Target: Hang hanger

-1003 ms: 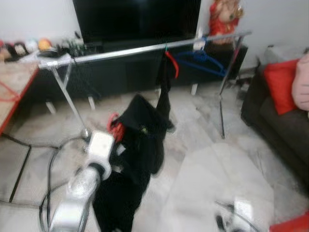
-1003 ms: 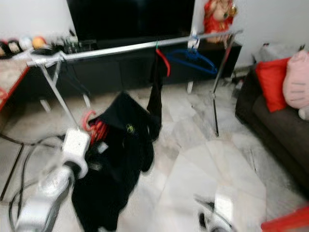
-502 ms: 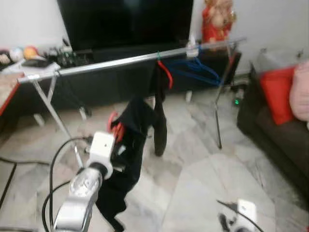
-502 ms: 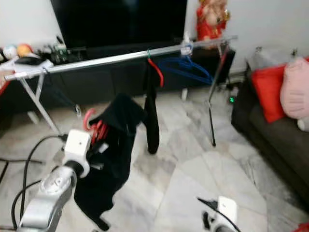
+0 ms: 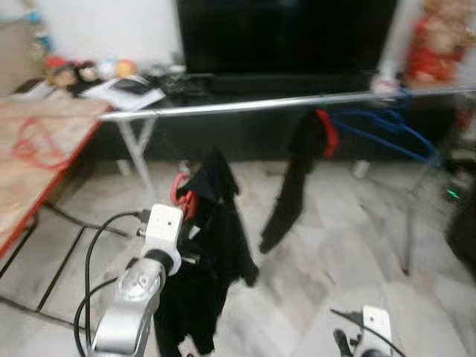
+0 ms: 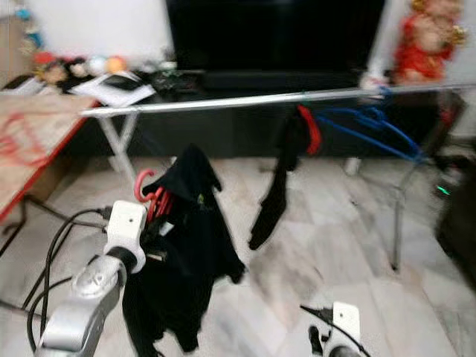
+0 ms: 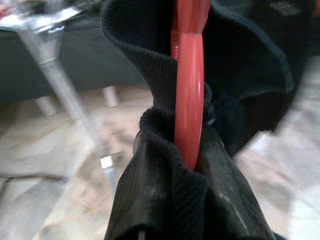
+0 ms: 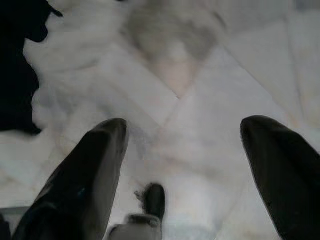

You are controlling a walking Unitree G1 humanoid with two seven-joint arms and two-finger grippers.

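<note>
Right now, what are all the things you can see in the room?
Clothes rail: one, silver, across the room before the TV.
Red hanger with black garment: one, held up by the left gripper, below the rail.
Red hanger on rail: one, with black cloth dangling.
Blue hangers: tangled bunch, count unclear, on the rail's right part.
TV: one, black, at the back.
Red figure: one, back right.
Left gripper: grips the hanger.
Right gripper: open, low over the floor.
</note>
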